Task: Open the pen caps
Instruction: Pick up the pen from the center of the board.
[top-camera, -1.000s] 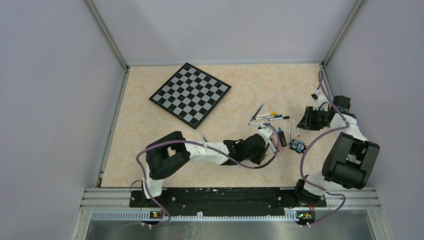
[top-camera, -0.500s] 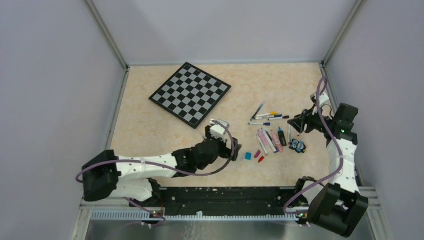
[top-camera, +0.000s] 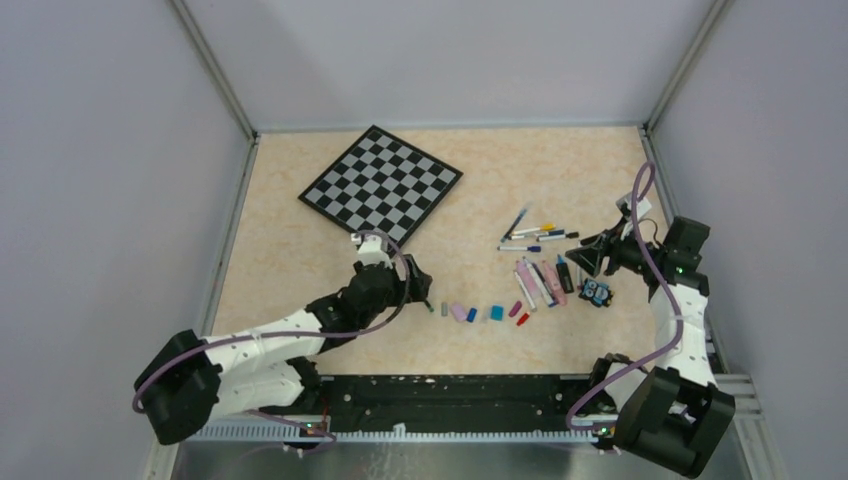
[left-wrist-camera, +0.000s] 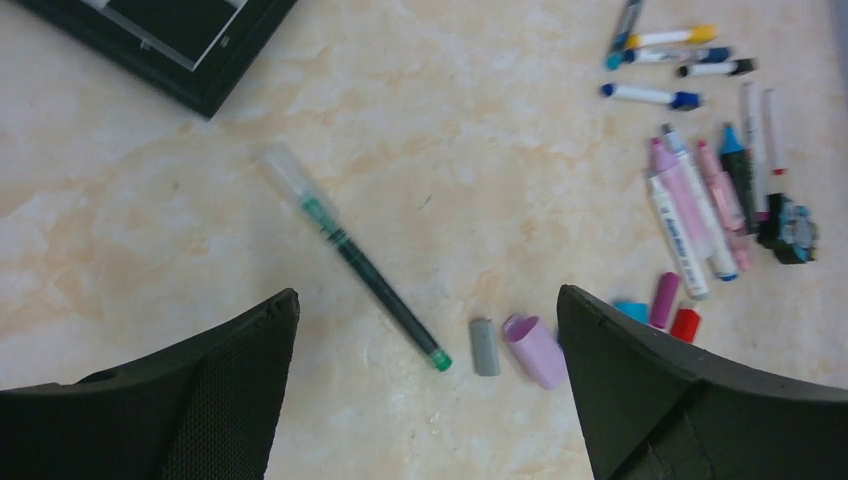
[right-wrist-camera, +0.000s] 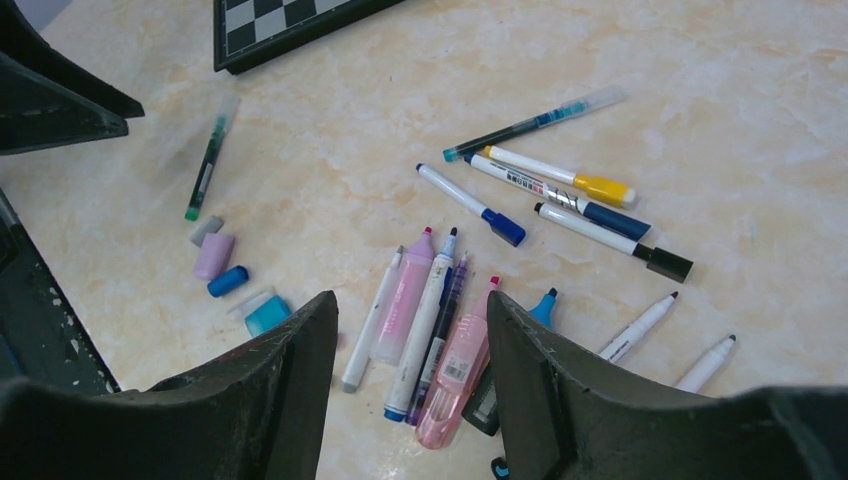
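Near row on beige marbled tabletop (top-camera: 280, 250): loose stubby plastic pen caps (left-wrist-camera: 535, 350) – grey, pink, blue, teal, magenta, red.
Left gripper (left-wrist-camera: 427, 300) spread wide, empty, beside row, above thin green-black pen (left-wrist-camera: 355, 258).
Right gripper (right-wrist-camera: 410, 300) jaws apart, empty, over uncapped pink highlighters (right-wrist-camera: 408, 280).
Farther: capped thin pens (right-wrist-camera: 545, 188), black-and-grey checkered board (top-camera: 380, 187).

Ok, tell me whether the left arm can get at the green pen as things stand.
Probably yes: the left gripper hangs open above the green pen, nothing lies on it, and the grey cap sits just clear of its tip.
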